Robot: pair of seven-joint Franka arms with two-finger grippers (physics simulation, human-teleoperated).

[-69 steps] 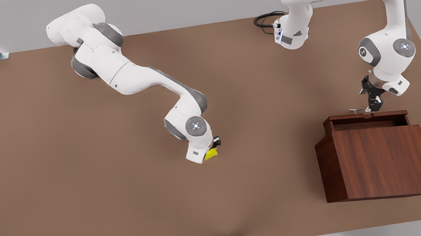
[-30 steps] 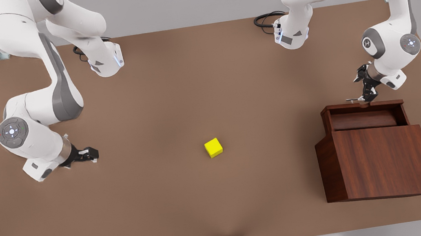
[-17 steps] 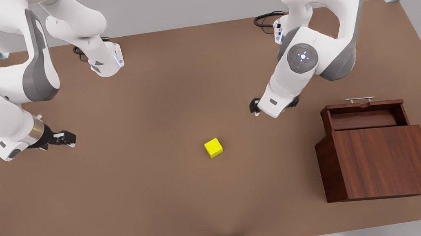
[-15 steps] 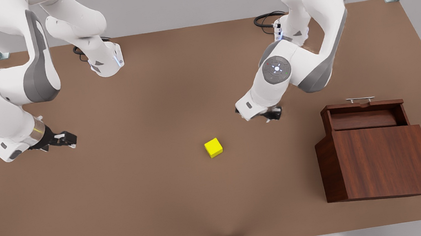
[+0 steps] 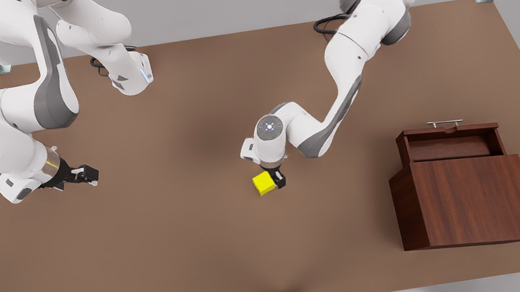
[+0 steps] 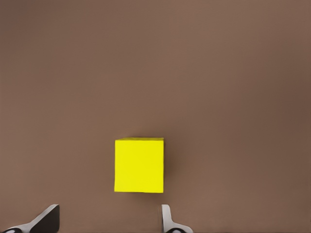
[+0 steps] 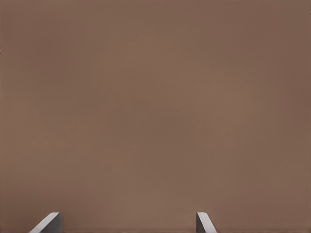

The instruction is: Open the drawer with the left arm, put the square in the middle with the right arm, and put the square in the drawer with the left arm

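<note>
Drawer (image 5: 448, 147) interior — partly hidden.

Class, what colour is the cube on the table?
Bright yellow cube; clearest in the left wrist view.

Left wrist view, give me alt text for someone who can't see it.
A yellow cube sits on a plain brown table, just ahead of the left pincer, whose two fingertips are spread wider than the cube.

No text, label, brand, number or sign can be read on anything here.
</note>
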